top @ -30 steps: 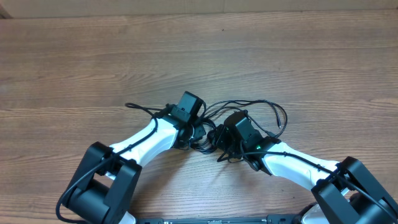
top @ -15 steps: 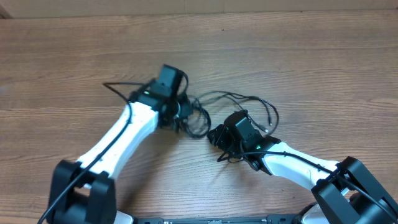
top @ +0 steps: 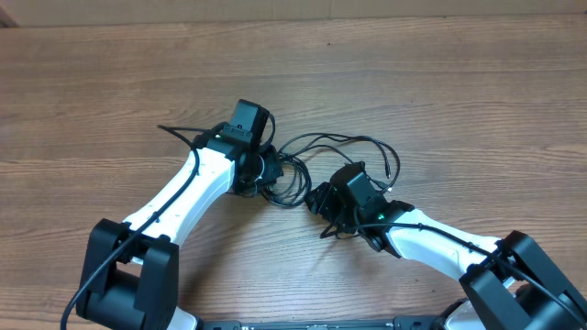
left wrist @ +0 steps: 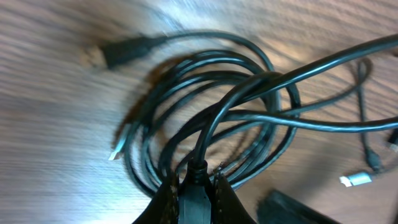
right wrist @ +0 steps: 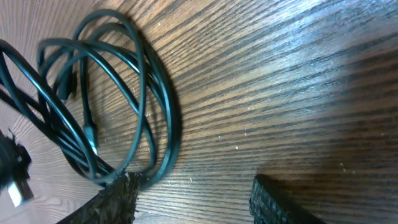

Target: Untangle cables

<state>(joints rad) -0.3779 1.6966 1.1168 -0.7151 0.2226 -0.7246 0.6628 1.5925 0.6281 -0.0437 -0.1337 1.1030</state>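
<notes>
Black cables (left wrist: 273, 79) lie tangled on the wooden tabletop (top: 440, 92). The left pincer (left wrist: 194, 185) pinches one cable by its end, strands running toward three o'clock. The right pincer (right wrist: 193, 185), spread, sits at the loops' four o'clock.

Black cables (left wrist: 281, 77), brown wood-grain table (top: 477, 101), white arms (top: 179, 197) with black joints, silver connector tip (left wrist: 356, 180)

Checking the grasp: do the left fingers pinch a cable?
Yes, a black cable end sits clamped between the left fingers.
</notes>
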